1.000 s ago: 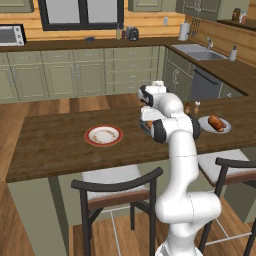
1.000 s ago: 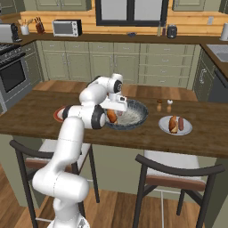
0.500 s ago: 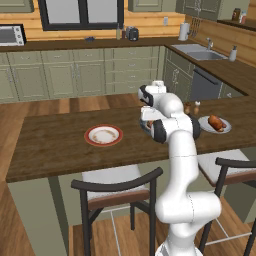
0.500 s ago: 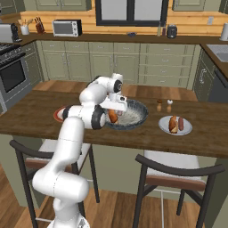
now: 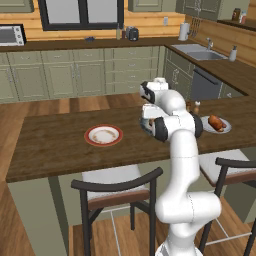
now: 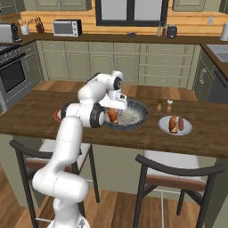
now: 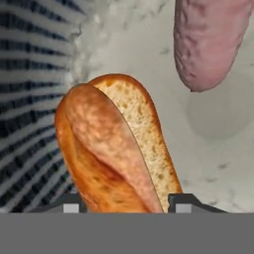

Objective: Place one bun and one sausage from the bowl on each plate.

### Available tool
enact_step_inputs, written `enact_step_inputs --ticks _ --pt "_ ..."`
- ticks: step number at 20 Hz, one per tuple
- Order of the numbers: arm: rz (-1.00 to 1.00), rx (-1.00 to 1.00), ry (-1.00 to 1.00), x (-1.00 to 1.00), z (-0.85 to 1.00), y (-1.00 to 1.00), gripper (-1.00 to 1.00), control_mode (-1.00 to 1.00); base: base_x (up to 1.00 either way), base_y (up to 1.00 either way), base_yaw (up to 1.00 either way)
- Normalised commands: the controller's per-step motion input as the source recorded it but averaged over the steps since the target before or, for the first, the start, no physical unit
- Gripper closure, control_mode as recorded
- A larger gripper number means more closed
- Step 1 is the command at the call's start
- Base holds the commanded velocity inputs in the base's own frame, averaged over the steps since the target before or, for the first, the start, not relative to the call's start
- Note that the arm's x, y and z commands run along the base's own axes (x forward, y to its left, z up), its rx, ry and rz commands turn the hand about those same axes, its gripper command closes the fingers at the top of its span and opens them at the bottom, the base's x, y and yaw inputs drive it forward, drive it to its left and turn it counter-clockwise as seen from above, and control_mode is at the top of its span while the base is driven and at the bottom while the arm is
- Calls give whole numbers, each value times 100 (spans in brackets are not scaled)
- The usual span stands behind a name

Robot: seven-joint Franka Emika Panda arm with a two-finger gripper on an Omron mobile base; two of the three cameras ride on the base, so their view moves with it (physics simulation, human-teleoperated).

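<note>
Hand view: gripper jaws closed on the bun, 1 finger per side; its long axis runs from 6 toward 11 o'clock.

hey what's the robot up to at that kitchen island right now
The white arm has its end effector down inside the blue-grey bowl, with its fingertips on either side of an orange-brown bun. A pale pink sausage lies in the bowl beside it. The white plate to the right already carries a bun and a sausage, while the red-rimmed plate has nothing on it yet, so this bun looks meant for that plate.
</note>
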Motion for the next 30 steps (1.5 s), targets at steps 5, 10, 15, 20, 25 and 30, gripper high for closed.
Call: enact_step_inputs --ticks 5,10,15,20,25,30 --pt "0 0 -3 -59 28 22 100 -100 0 0 0" --pt "0 -4 -16 -36 31 85 100 -100 0 0 0" --pt "-5 -5 -10 -12 49 85 100 -100 0 0 0" --pt "-12 -6 -5 -2 8 100 100 -100 0 0 0" --pt "-19 -2 -5 36 0 80 100 -100 0 0 0" --pt "-3 -1 0 68 -2 27 100 -100 0 0 0"
